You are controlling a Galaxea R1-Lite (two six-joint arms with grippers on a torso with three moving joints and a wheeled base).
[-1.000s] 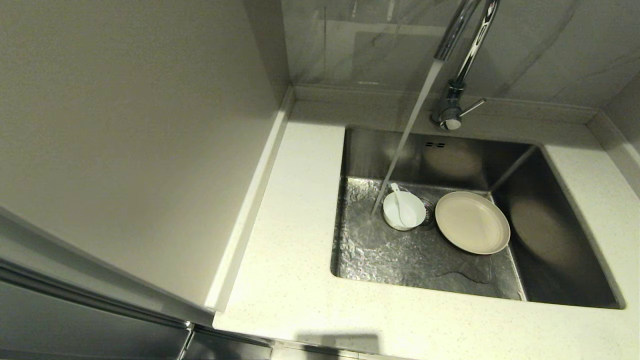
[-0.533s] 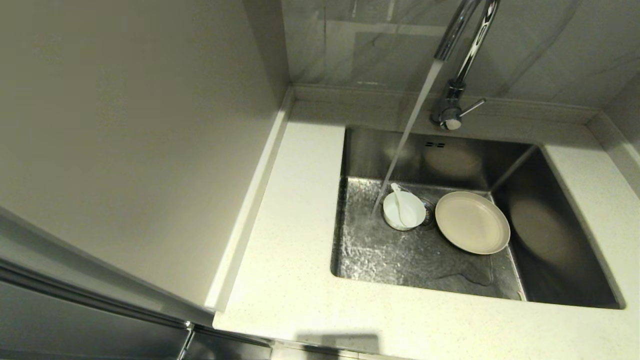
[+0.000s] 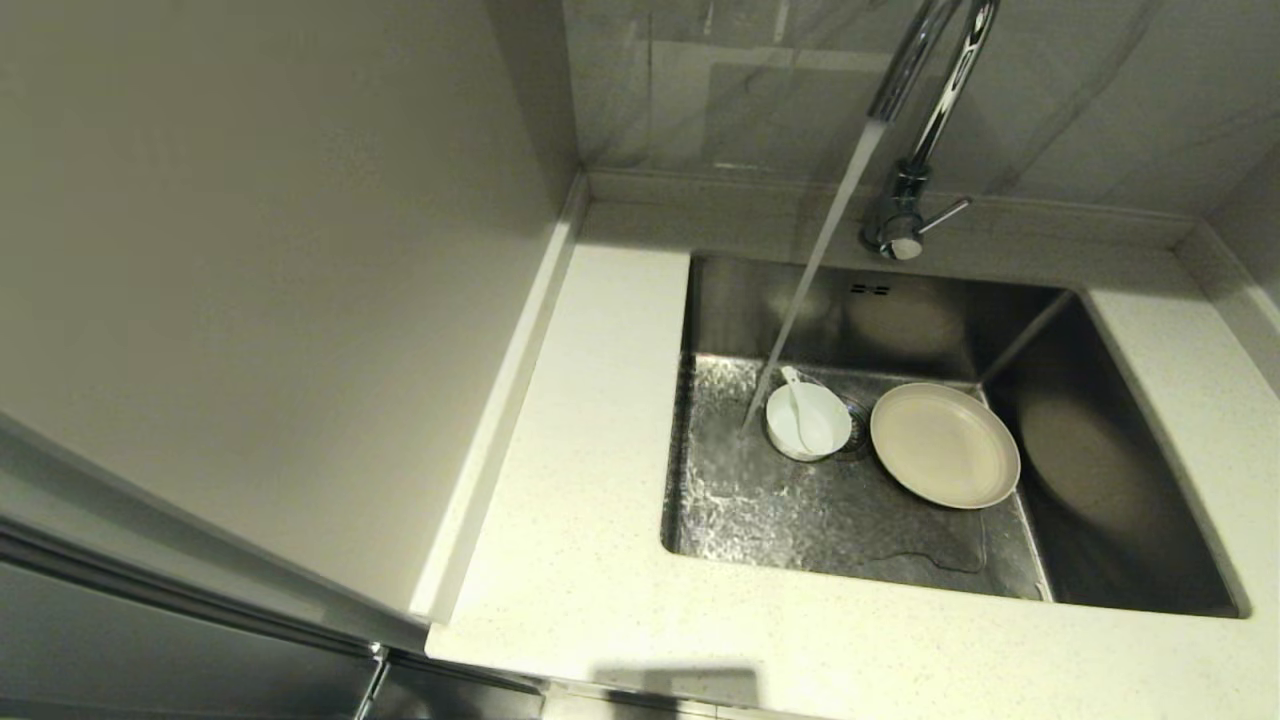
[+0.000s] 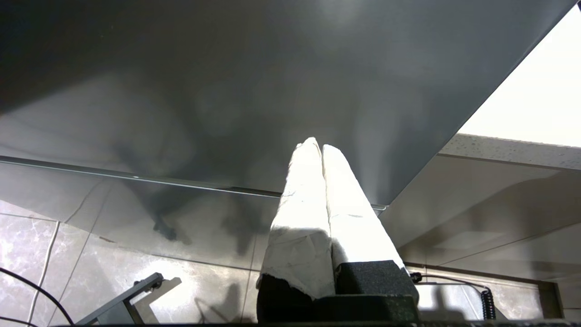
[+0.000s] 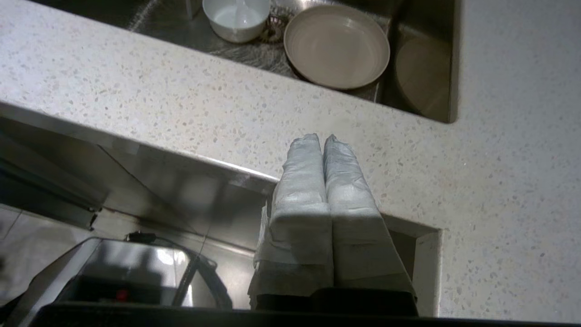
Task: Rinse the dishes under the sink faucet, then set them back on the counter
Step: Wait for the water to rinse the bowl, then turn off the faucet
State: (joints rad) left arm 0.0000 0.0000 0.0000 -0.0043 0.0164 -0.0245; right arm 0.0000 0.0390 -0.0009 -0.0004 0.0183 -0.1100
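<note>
From my head, the tall chrome gooseneck faucet (image 3: 930,90) runs beside the small round white bowl (image 3: 808,421), short white spoon (image 3: 803,400) inside, on the deep steel sink (image 3: 1100,470) floor; the flat cream-beige plate (image 3: 944,445) leans toward the right wall. My left gripper (image 4: 321,147) is pressed together below the worktop. My right gripper (image 5: 323,138), also pressed together, hangs at the pale speckled counter (image 5: 181,100) front edge. I judge rinsing not yet begun, nothing returned

Bowl (image 3: 808,422) left of plate (image 3: 944,445)

The scene is dimly lit. Glare is seen on the faucet (image 3: 925,70); the sink (image 3: 1100,480) is shadowed.
</note>
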